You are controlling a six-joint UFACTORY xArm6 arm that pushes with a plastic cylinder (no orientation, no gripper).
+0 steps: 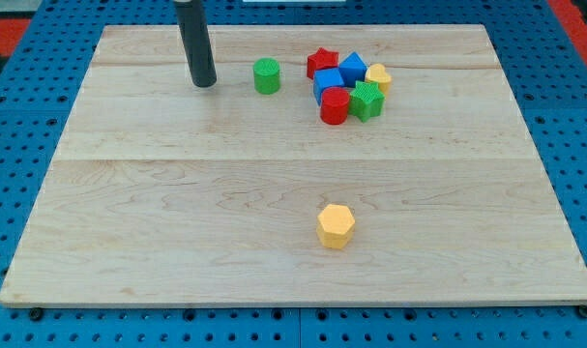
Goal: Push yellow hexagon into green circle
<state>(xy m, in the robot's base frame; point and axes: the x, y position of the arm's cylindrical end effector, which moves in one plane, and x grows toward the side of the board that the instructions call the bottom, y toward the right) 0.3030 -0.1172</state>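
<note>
The yellow hexagon [336,225] lies alone on the wooden board, below centre and slightly to the view's right. The green circle [266,75] stands near the view's top, left of the cluster of blocks. My tip [204,83] rests on the board just left of the green circle, a small gap apart from it and far from the yellow hexagon.
A tight cluster sits at the view's top right of centre: a red star [322,62], two blue blocks [352,67] [326,82], a yellow heart [378,76], a red cylinder [334,106] and a green star-like block [367,100]. The board's edge [293,304] borders blue pegboard.
</note>
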